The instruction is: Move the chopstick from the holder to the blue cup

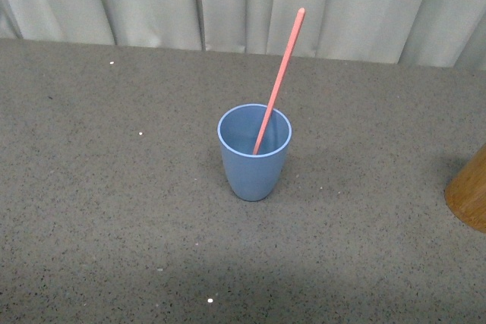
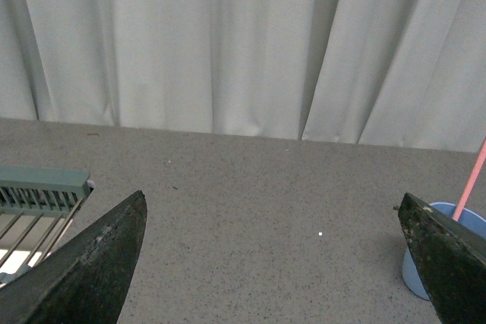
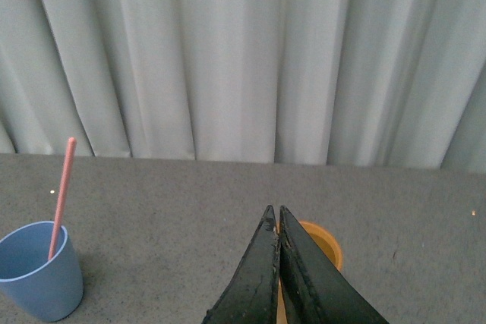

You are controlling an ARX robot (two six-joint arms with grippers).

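The blue cup (image 1: 254, 153) stands upright in the middle of the grey table, with one salmon-pink chopstick (image 1: 279, 77) leaning in it, tip up and to the right. The wooden holder (image 1: 469, 191) shows only partly at the right edge. Neither arm appears in the front view. In the left wrist view my left gripper (image 2: 273, 221) is open and empty over bare table, the blue cup (image 2: 437, 252) and chopstick (image 2: 471, 184) beside one finger. In the right wrist view my right gripper (image 3: 275, 214) is shut above the holder (image 3: 323, 244); the blue cup (image 3: 42, 275) and chopstick (image 3: 61, 195) stand apart from it.
A pale curtain (image 1: 243, 1) hangs along the table's far edge. A green slatted rack (image 2: 38, 199) shows in the left wrist view, on the side away from the cup. Grey speckled table (image 1: 114, 210) stretches around the cup.
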